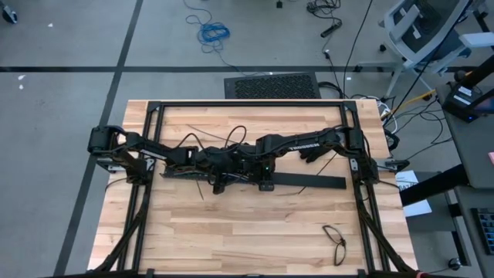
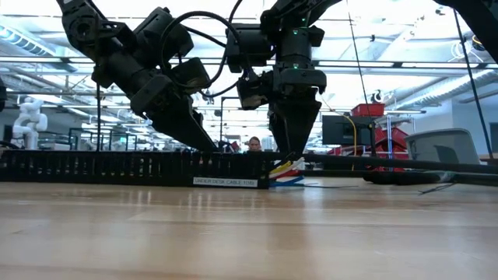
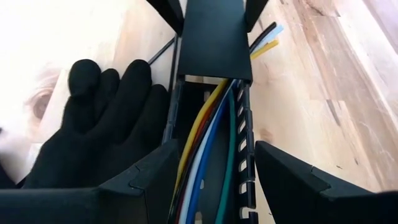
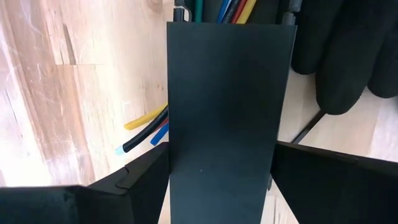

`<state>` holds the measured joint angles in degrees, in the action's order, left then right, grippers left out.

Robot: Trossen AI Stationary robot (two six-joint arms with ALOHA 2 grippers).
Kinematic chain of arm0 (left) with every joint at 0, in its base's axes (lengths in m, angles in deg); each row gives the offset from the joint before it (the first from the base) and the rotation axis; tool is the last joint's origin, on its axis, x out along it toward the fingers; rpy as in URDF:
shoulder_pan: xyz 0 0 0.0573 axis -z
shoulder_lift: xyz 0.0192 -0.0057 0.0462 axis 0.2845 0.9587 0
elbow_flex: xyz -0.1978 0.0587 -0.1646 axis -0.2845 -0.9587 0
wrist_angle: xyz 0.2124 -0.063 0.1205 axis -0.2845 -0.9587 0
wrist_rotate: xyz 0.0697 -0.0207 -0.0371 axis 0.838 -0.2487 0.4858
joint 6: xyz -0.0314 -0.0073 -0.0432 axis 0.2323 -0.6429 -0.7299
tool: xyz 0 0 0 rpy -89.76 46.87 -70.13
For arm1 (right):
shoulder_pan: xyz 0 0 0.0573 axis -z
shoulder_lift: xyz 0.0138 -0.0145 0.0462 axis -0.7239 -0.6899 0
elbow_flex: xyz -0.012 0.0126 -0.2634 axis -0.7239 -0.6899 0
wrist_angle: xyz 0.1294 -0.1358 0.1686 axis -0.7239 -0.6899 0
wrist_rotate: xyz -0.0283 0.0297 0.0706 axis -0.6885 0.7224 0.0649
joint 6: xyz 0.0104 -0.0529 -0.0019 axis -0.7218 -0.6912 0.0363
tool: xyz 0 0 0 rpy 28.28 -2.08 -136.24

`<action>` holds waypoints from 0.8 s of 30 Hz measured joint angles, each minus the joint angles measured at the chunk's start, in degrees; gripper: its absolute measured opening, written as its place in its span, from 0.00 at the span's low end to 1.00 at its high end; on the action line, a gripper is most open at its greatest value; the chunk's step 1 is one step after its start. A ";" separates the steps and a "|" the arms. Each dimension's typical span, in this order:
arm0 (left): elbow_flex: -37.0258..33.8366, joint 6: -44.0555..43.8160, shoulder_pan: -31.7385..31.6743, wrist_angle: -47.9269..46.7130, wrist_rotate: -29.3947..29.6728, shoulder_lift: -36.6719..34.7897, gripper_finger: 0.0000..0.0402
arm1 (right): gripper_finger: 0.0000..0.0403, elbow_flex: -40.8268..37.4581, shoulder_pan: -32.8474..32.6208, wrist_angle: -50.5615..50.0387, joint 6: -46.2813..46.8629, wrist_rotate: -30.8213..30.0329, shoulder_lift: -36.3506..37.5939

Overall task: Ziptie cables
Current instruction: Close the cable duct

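Along the middle of the wooden worktop [image 1: 255,232] lies a long black slotted bar [image 2: 117,168], and everything else sits around it. The cables [image 3: 208,137], yellow, white, blue, green and red, run lengthwise inside its channel; a flat black cover [image 4: 227,106] hides only a short stretch of them, and an open stretch shows in the left wrist view, plus short ends poking out past the cover [image 2: 285,173].

The left pincer [image 3: 214,186] straddles the bar, its fingers partly spread on either side of the channel, gripping nothing that can be made out. The right pincer [image 4: 217,180] stands wide across the cover; whether it presses on it is unclear.

An empty black glove rests just beside the bar. From above, both arms mask this whole spot.
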<state>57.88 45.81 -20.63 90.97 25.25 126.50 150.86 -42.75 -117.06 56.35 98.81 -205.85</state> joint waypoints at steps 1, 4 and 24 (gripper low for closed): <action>0.00 0.00 0.00 0.03 0.37 0.00 0.53 | 0.64 0.00 -0.01 0.05 0.35 -0.02 0.00; 0.00 -0.02 0.00 0.09 1.21 0.02 0.53 | 0.64 0.00 0.01 0.26 1.31 -0.04 0.00; 0.00 6.73 -1.23 -4.91 4.41 -7.09 0.53 | 0.64 0.00 0.01 1.71 1.00 -0.02 0.00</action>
<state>57.88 52.54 -21.86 86.05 29.66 119.41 150.86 -42.74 -115.34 57.35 98.79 -205.85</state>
